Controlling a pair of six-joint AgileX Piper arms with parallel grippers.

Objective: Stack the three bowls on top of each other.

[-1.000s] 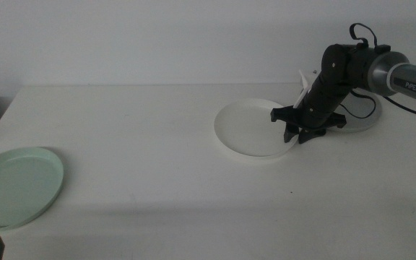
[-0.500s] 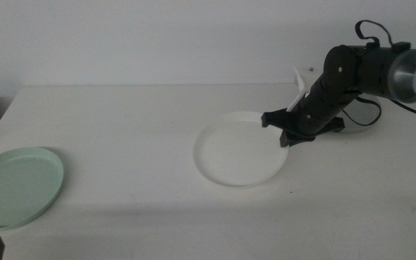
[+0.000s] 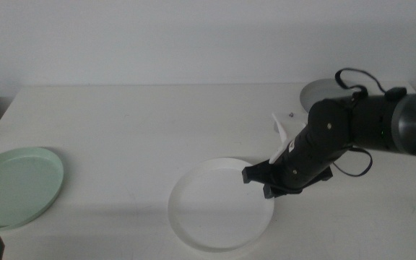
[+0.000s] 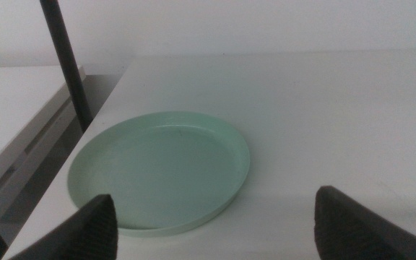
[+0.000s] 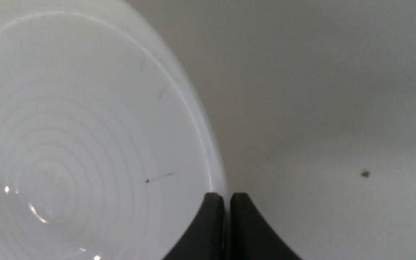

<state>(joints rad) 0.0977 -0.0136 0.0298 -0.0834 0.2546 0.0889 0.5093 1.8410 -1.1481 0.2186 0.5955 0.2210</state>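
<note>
White counter (image 3: 121, 123), bearing three bowls well apart: mint green bowl (image 3: 16, 185) at the left edge, white bowl (image 3: 219, 213) at near centre, grey bowl (image 3: 323, 92) at far right behind the right arm. The right pincer (image 3: 264, 180) pinches the white bowl's right rim, jaws pressed almost together on the thin lip; the left pincer (image 4: 215, 220) hangs spread just beside the green bowl. Such dishes are judged light, rigid and smooth, best gripped at the rim.
</note>
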